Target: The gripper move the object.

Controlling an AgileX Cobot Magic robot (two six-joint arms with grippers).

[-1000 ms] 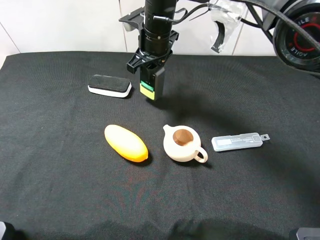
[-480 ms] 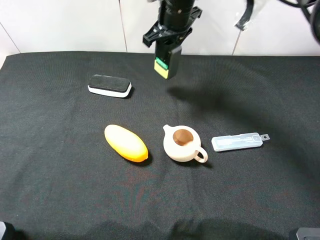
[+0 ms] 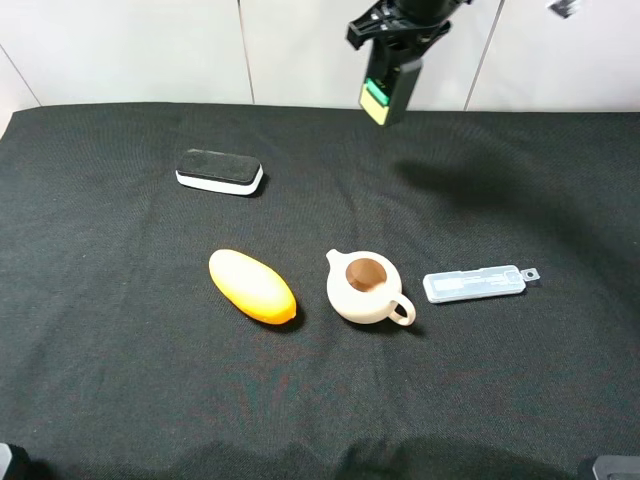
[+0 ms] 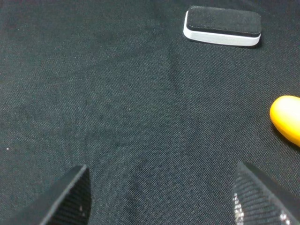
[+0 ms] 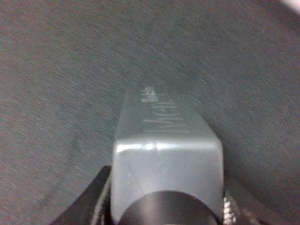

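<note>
The object [image 3: 388,92], a small dark grey bottle with a green and cream label, hangs in the air above the table's far edge, right of the middle. My right gripper [image 3: 399,50] is shut on its upper part. In the right wrist view the grey bottle [image 5: 166,157] fills the middle with its black cap [image 5: 171,210] nearest the camera, and a black finger [image 5: 91,199] shows at its side. My left gripper [image 4: 161,201] is open over bare cloth, with nothing between its fingertips.
A black-and-white eraser block [image 3: 219,171] lies at the back left. An orange oval thing [image 3: 252,286], a cream teapot [image 3: 366,288] and a clear flat plastic case [image 3: 475,283] lie in a row across the middle of the black cloth [image 3: 120,380].
My right gripper has carried the bottle up and to the right, from beside the eraser toward the table's far edge. Nothing on the cloth moved.
</note>
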